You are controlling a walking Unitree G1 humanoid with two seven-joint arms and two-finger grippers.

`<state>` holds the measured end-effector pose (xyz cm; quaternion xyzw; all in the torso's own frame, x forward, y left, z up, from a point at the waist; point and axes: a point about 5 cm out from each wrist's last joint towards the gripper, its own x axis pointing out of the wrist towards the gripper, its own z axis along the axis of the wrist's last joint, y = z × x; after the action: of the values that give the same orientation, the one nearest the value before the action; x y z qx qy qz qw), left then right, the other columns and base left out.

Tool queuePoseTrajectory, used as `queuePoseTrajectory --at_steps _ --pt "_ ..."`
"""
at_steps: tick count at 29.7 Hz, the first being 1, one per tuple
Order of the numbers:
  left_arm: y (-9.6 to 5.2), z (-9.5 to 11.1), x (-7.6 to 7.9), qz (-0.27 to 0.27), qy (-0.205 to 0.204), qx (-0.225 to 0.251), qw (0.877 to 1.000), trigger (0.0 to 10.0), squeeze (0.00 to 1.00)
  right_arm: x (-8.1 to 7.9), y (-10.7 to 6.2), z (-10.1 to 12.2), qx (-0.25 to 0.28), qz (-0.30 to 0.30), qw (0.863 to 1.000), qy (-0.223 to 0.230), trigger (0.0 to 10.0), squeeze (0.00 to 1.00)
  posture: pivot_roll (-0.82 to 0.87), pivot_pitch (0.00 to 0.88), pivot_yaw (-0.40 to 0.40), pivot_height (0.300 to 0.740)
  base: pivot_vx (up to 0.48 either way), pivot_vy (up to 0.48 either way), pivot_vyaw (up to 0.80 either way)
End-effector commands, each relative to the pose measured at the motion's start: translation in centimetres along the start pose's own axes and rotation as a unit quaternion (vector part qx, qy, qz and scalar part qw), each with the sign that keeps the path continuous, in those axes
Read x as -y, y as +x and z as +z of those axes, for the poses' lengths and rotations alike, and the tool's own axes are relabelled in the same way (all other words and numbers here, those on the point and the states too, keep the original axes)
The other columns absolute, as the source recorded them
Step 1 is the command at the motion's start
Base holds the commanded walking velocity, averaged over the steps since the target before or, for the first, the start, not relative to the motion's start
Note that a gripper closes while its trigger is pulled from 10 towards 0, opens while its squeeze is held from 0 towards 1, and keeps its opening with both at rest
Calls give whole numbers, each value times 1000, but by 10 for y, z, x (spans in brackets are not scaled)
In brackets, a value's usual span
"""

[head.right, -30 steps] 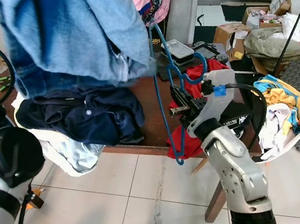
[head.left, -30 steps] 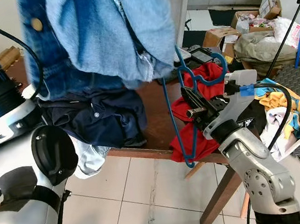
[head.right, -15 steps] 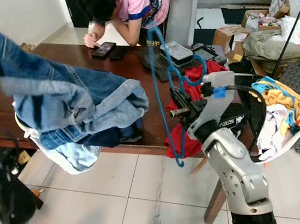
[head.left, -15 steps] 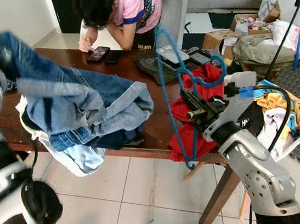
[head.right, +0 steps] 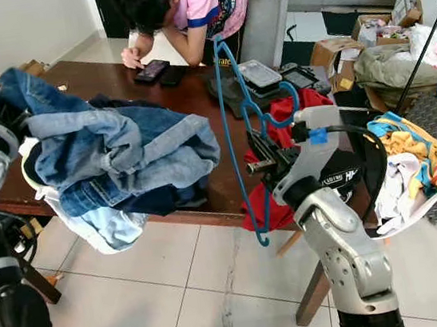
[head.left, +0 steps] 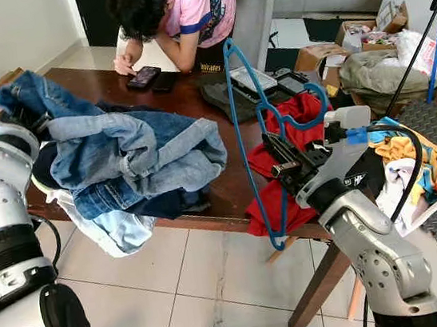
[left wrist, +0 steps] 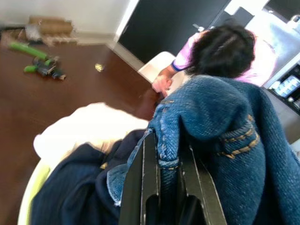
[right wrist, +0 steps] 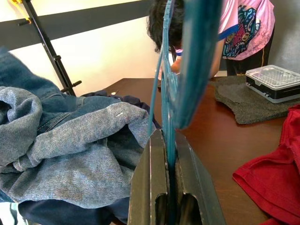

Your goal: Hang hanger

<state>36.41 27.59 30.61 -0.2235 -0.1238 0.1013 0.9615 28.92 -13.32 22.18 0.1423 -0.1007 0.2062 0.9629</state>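
A blue plastic hanger (head.left: 251, 139) stands upright at the table's front edge, and my right gripper (head.left: 279, 152) is shut on its shoulder next to the hook. In the right wrist view the hanger (right wrist: 180, 70) runs up from between the black fingers (right wrist: 157, 187). Blue jeans (head.left: 133, 154) lie heaped on the brown table (head.left: 214, 128) over a dark navy garment (head.left: 164, 205). My left gripper (head.left: 23, 117) is shut on one end of the jeans at the table's left; the left wrist view has denim (left wrist: 211, 117) pinched between its fingers (left wrist: 145, 183).
A person in a pink shirt (head.left: 198, 5) leans over a phone (head.left: 143, 77) at the table's far side. A red cloth (head.left: 295, 133) hangs over the front edge beside the hanger. A clear box (head.left: 252, 78), cardboard boxes (head.left: 362, 28) and a chair heaped with clothes (head.left: 420, 161) crowd the right.
My left arm has swung the jeans down from high in front of the camera onto the pile on the table. The right gripper and hanger have stayed nearly still.
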Motion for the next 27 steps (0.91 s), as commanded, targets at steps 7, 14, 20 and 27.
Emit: queuePoseTrajectory --at_steps 7,14,20,27 --pt "-7 140 18 17 125 245 961 10000 0 0 -3 1 1 3 1000 0 10000 0 84 86 -63 740 0 0 0" --pt "-18 194 35 23 187 324 927 10000 0 -1 -2 0 2 1 1000 3 10000 0 86 88 -54 740 0 0 0" --pt "2 148 33 -4 188 221 957 10000 0 1 -4 1 -1 -6 1000 1 10000 0 78 92 -57 740 0 0 0" --pt "20 68 58 -133 244 79 957 10000 0 2 -5 2 -3 -9 1000 -2 10000 0 70 100 -61 740 0 0 0"
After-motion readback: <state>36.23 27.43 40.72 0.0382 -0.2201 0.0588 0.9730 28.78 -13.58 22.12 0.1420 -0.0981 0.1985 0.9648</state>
